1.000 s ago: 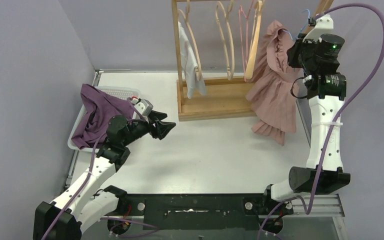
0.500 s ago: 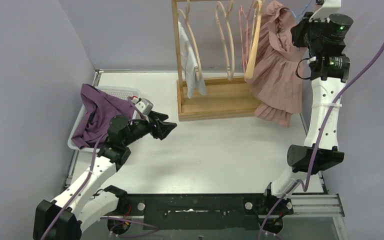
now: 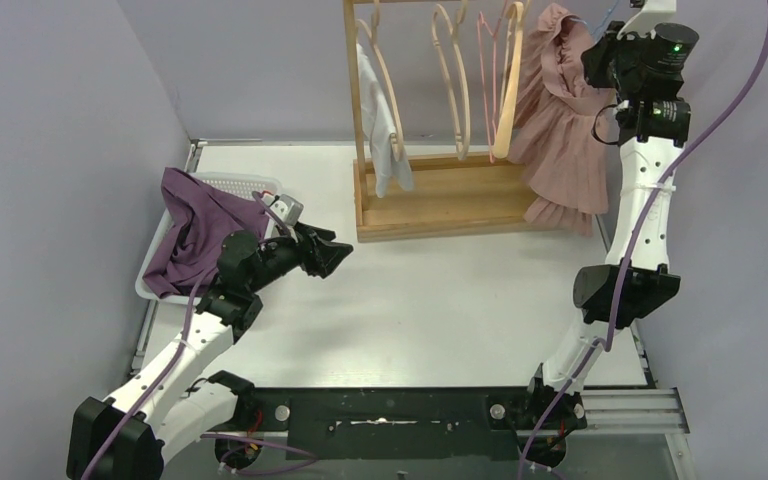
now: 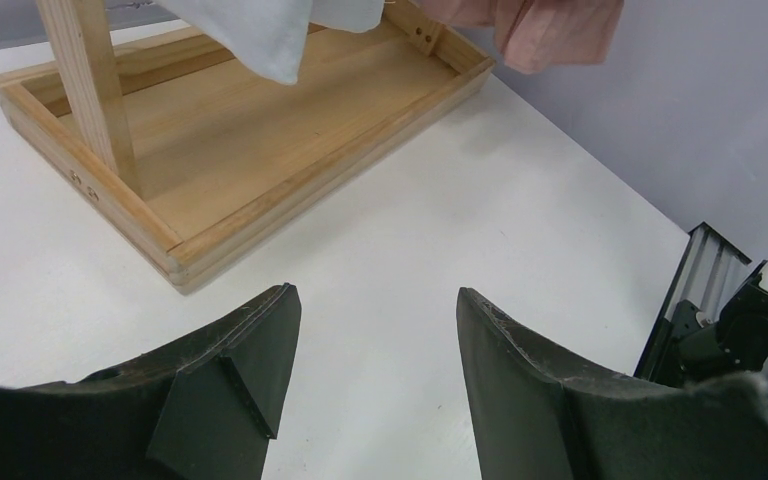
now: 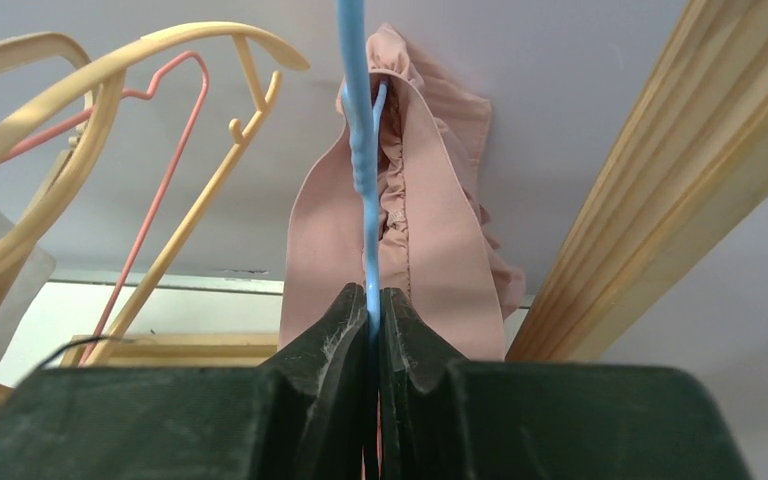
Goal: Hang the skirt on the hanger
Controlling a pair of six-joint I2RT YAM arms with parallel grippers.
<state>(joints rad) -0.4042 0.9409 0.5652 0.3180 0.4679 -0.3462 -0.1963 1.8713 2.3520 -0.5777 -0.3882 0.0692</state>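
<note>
A pink pleated skirt hangs from a thin blue hanger, its elastic waistband draped over the wire. My right gripper is shut on the blue hanger's wire, held high at the right end of the wooden rack. The skirt's hem hangs just above the rack's right corner. My left gripper stands open and empty low over the white table, left of the rack, with nothing between its fingers.
The rack carries cream hangers, a pink wire hanger and a white garment. A white basket at the left holds a purple garment. A slanted wooden post rises right of the skirt.
My right arm has moved the hanger and skirt back toward the rack at about the same height. The left arm has barely moved.
</note>
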